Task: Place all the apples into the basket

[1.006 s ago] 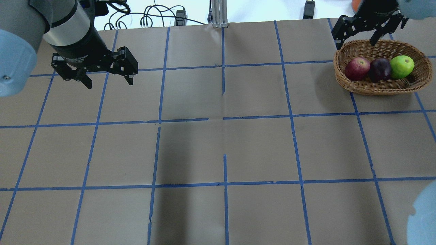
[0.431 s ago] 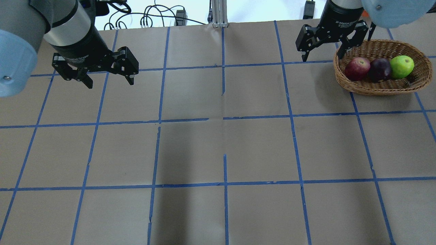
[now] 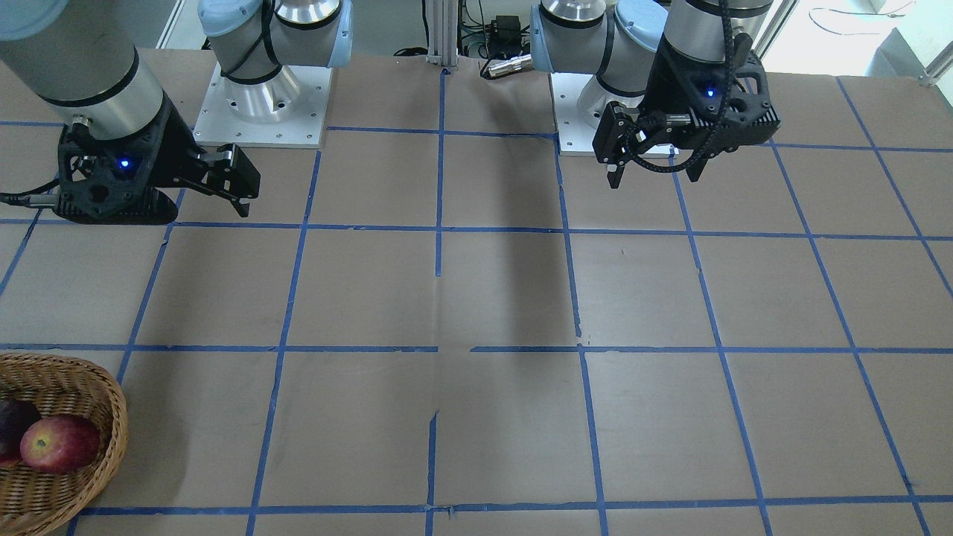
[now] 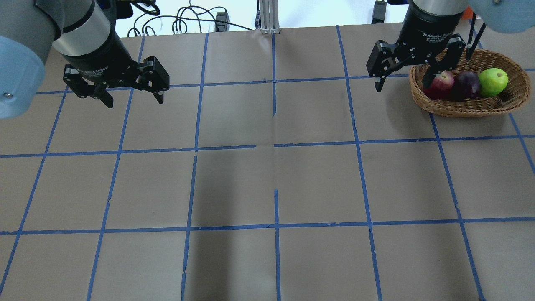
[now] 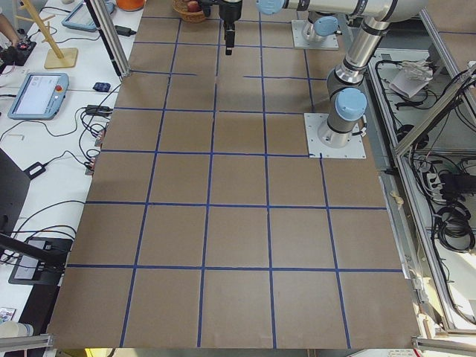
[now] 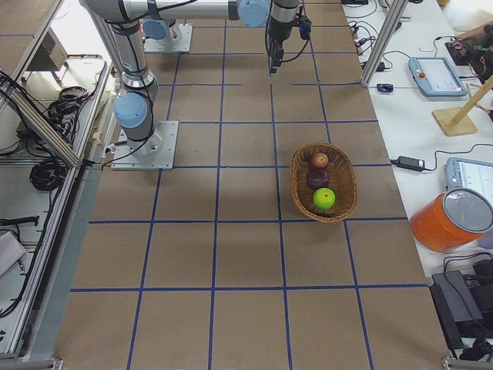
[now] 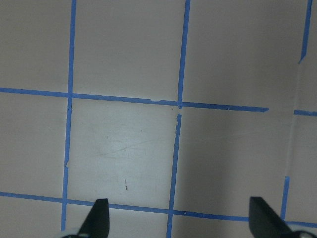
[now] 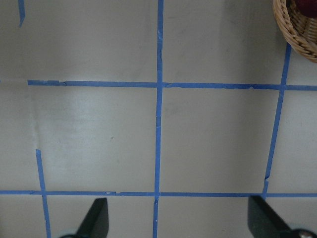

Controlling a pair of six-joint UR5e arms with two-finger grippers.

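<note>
The wicker basket stands at the table's far right. In it lie the red apple, the maroon apple and the lime green apple, side by side in a row. My right gripper hangs open and empty above the table, over the basket's left rim; one finger covers part of the red apple. Its wrist view shows the basket's rim in the top right corner. My left gripper is open and empty at the far left. The front view shows the basket with the red apple.
The table is brown paper with a blue tape grid. Cables and a metal post lie beyond the far edge. In the right exterior view, an orange container and tablets stand on the side bench next to the table.
My right gripper has moved from above the basket's back rim out to the left and then nearer, and stands over the basket's left rim. The left arm and the apples have not moved.
</note>
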